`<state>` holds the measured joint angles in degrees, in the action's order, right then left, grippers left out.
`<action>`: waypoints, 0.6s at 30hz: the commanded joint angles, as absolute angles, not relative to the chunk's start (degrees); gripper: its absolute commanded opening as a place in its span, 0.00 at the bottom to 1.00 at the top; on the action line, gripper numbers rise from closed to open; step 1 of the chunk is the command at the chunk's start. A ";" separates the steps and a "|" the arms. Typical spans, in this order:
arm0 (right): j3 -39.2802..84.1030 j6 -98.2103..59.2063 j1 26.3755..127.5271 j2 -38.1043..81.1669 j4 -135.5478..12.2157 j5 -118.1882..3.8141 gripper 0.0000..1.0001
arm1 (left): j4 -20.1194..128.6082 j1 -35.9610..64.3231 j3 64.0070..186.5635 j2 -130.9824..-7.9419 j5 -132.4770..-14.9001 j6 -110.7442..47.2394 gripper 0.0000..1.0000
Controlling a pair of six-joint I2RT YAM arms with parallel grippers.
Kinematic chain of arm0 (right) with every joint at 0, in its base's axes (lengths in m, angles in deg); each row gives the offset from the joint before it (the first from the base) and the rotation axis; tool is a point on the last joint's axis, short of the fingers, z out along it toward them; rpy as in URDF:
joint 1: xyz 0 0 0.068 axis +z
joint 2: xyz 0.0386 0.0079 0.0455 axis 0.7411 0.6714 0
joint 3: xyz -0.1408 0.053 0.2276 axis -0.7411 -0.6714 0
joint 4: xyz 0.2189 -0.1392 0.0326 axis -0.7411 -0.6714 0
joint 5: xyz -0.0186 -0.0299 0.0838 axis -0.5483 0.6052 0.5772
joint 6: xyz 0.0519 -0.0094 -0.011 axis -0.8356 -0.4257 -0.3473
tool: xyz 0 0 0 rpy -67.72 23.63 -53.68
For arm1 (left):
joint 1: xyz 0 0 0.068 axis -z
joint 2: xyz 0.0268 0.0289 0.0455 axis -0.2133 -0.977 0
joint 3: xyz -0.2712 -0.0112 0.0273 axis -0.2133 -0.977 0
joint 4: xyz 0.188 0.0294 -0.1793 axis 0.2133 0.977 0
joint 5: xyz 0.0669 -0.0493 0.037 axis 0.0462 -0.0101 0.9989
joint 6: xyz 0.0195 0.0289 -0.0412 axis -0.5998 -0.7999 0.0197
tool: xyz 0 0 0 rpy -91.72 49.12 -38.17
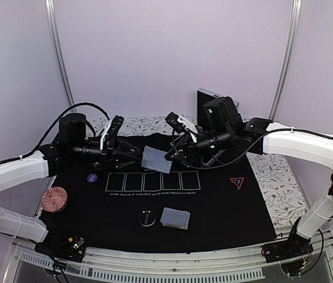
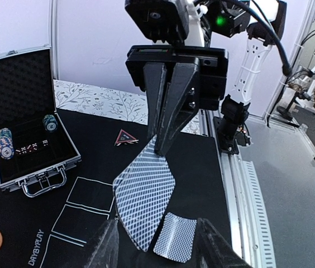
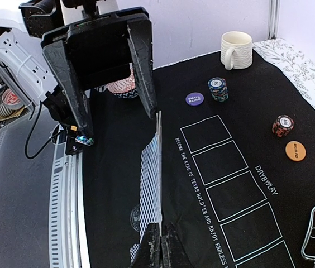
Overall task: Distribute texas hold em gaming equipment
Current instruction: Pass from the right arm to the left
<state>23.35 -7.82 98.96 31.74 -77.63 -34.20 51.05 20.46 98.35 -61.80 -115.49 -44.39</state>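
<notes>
The right gripper (image 2: 163, 146) has its fingers clenched on the upper corner of a grey-blue-backed card (image 2: 143, 192), which hangs tilted in the air above the black mat (image 1: 225, 218), between the two arms. The left gripper (image 3: 118, 123) faces it with fingers spread wide on either side of the card's free end and has no grip on it; whether one finger touches the card cannot be determined. The remaining cards (image 1: 175, 218) lie stacked on the mat near its front edge, just beside the black-and-white disc (image 1: 147, 219).
</notes>
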 commanded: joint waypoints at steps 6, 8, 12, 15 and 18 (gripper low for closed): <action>25.62 -5.76 100.47 32.91 -78.78 -32.29 0.02 | 52.58 21.60 98.62 -62.46 -111.50 -46.01 0.45; 25.65 -5.58 100.71 32.91 -78.79 -31.92 0.02 | 52.85 21.68 98.73 -62.80 -110.87 -46.06 0.44; 25.62 -5.15 101.00 32.82 -78.74 -31.74 0.02 | 53.18 21.82 98.90 -63.35 -110.57 -46.13 0.41; 25.62 -4.89 101.09 32.91 -78.74 -31.70 0.02 | 53.27 22.08 98.86 -63.55 -110.75 -46.28 0.36; 25.70 -4.88 101.13 33.12 -78.57 -31.57 0.02 | 53.28 22.41 98.58 -63.53 -111.80 -46.69 0.34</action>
<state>24.12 -5.68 100.71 32.35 -78.22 -32.71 52.56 21.44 98.35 -63.11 -111.08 -45.59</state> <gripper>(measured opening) 0.026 0.350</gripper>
